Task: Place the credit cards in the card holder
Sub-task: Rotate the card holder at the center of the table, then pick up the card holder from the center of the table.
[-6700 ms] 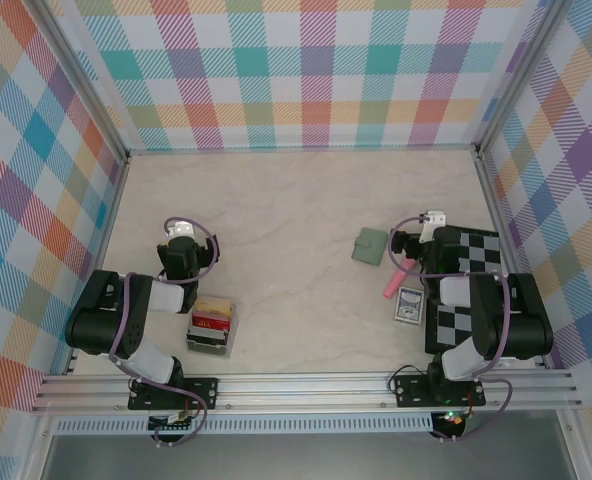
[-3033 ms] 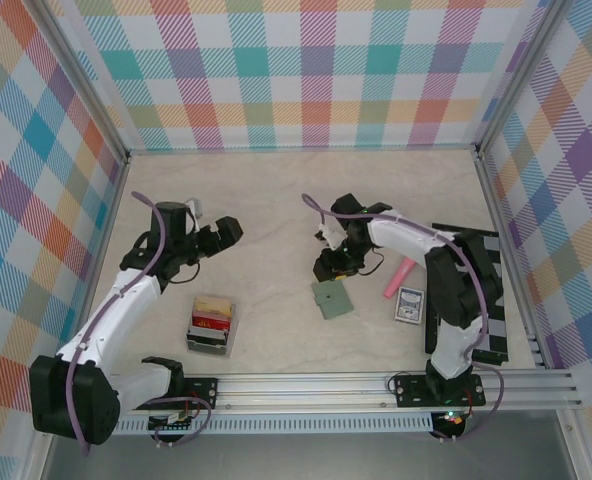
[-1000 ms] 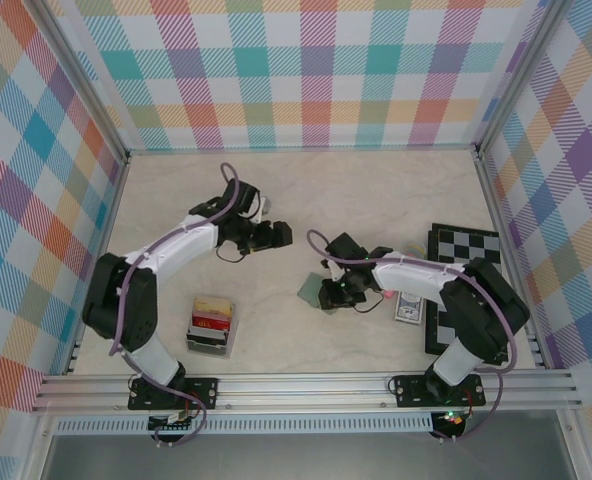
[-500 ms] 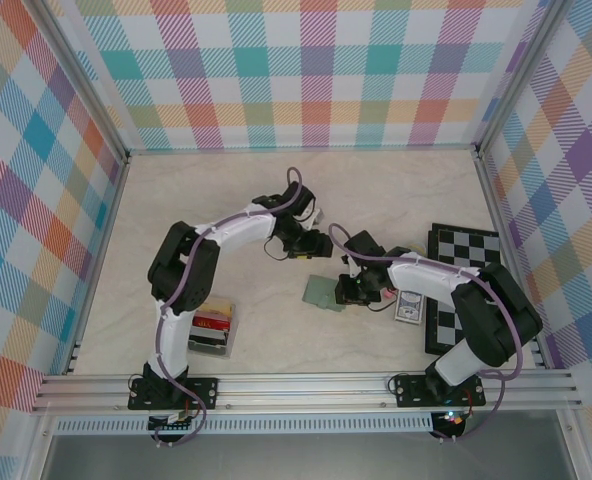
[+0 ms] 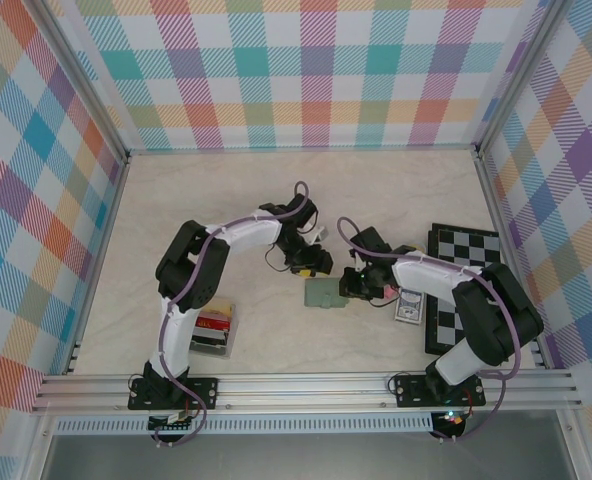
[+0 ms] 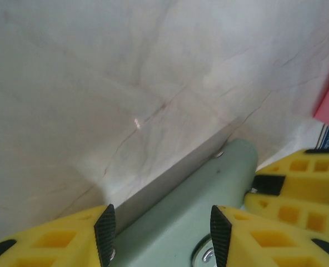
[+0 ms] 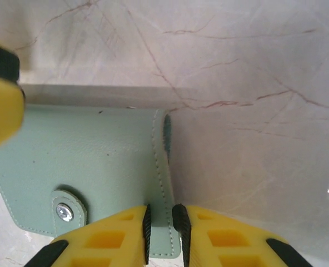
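Note:
The sage-green card holder [image 5: 325,293] lies near the table's middle, seen close in the right wrist view [image 7: 86,150]. My right gripper [image 5: 360,287] is shut on its right stitched edge [image 7: 163,233]. My left gripper [image 5: 316,263] has come down at the holder's far edge, jaws open. In the left wrist view the holder [image 6: 181,222] lies between that gripper's [image 6: 161,219] pads, with a snap showing. The credit cards [image 5: 213,322], red and tan among them, stand in a clear-grey rack at the front left, far from both grippers.
A pink stick [image 5: 387,290] and a blue patterned card box [image 5: 408,308] lie just right of my right gripper. A chessboard [image 5: 468,260] lies at the right wall. The right gripper's yellow fingers [image 6: 298,189] crowd the left wrist view.
My left gripper has swung right and down to the card holder while its jaws narrowed. The right gripper moved left and down and closed on the holder.

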